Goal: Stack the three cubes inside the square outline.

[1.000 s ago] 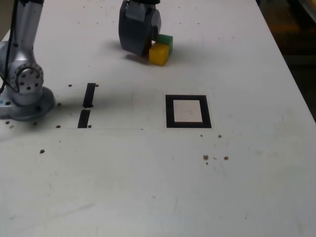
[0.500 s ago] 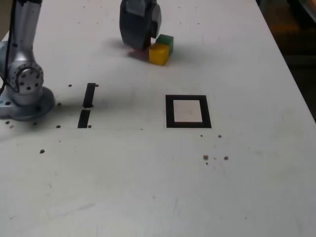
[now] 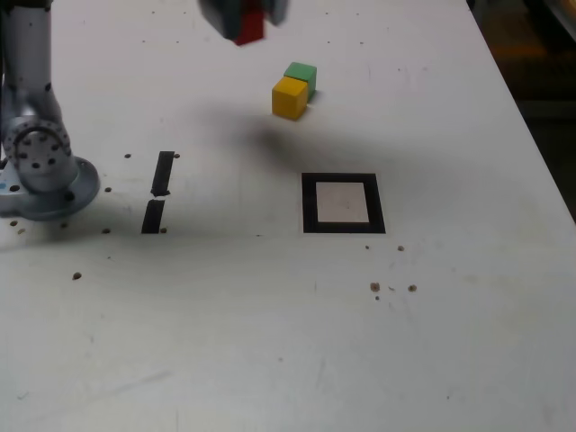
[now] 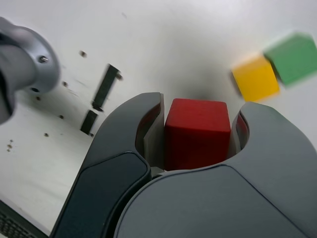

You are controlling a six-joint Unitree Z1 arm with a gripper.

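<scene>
My gripper (image 3: 245, 18) hangs at the top of the exterior view, lifted off the table and shut on the red cube (image 3: 248, 28). In the wrist view the red cube (image 4: 197, 133) sits squeezed between the two dark fingers (image 4: 130, 144). The yellow cube (image 3: 290, 97) and the green cube (image 3: 301, 76) stay on the table touching each other, below and to the exterior view's right of my gripper; the wrist view shows the yellow cube (image 4: 255, 78) and green cube (image 4: 292, 58) too. The square outline (image 3: 343, 203) of black tape lies nearer the camera with nothing inside it.
The arm's round metal base (image 3: 40, 162) stands at the exterior view's left. Two short black strips (image 3: 159, 190) lie beside it. Small dark specks (image 3: 375, 287) dot the white table (image 3: 288, 342). The table's right edge borders a dark floor.
My gripper closed on the red cube beside the yellow one and rose with it, up and slightly to the exterior view's left. The yellow and green cubes stayed in place.
</scene>
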